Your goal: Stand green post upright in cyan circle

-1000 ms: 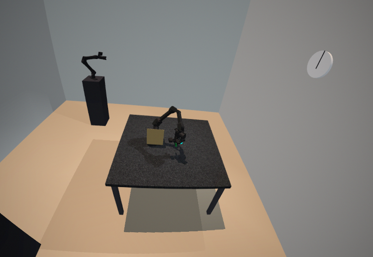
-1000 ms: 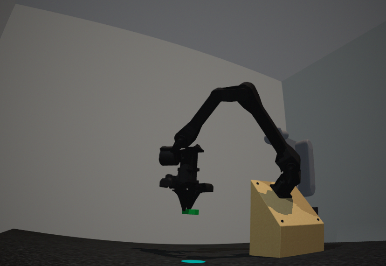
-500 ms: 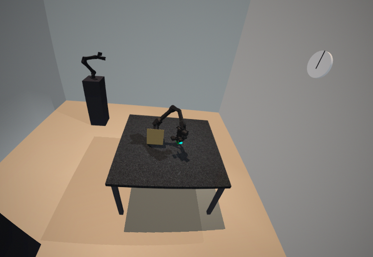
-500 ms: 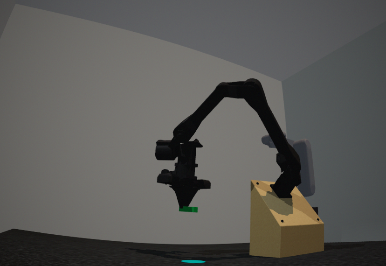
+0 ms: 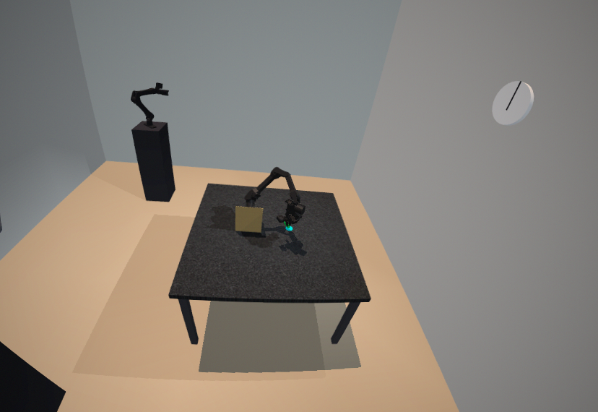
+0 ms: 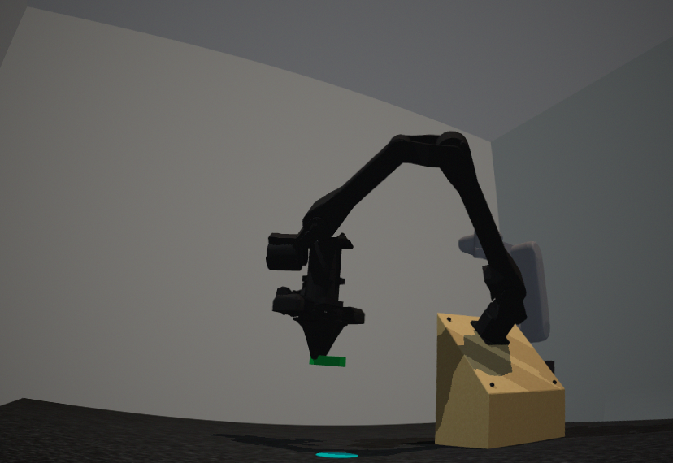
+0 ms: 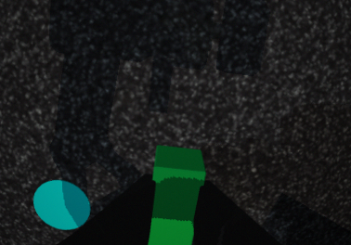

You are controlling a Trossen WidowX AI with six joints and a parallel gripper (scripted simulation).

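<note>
The green post point(image 6: 331, 361) point(image 7: 176, 199) is held lying level, well above the table top. My gripper point(image 6: 317, 356) points straight down and is shut on the post, nearer its left end in the exterior view. In the wrist view the post runs up and down the picture between the two dark fingers. The cyan circle point(image 5: 288, 229) point(image 6: 336, 454) point(image 7: 56, 205) lies flat on the table, below the held post in the exterior view and at lower left in the wrist view. A shadow covers its right part there. In the top view the post is mostly hidden.
A tan wedge-shaped block point(image 5: 248, 219) point(image 6: 526, 417) carries the arm's base on the dark speckled table point(image 5: 270, 277). It stands left of the circle in the top view. A second arm stands on a black pedestal point(image 5: 154, 162) off the table, at the back left.
</note>
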